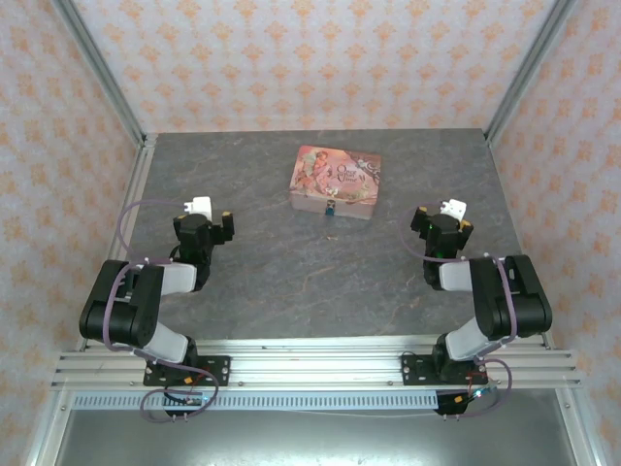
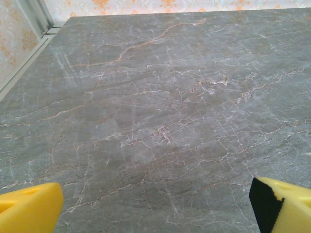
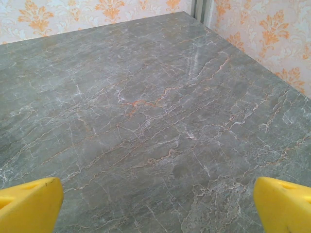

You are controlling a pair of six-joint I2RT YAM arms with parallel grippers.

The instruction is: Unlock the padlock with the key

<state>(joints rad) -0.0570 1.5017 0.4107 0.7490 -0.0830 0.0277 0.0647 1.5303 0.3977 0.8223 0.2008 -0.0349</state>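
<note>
A: Against the near side of the tin [image 1: 335, 175] sits the padlock [image 1: 331, 209], tiny and teal, toward the far end of the table [image 1: 291, 286].
B: And the hands?
A: Both gape wide and empty: the left hand [image 1: 206, 221] and the right hand [image 1: 441, 225], well apart from it.

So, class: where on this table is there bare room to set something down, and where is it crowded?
Bare marble: the wide middle strip between the left fingers and right fingers, nearer than the pink tin; also the far corners of the table, either side of the tin. Crowded: the tin's near edge, where the padlock sits.
</note>
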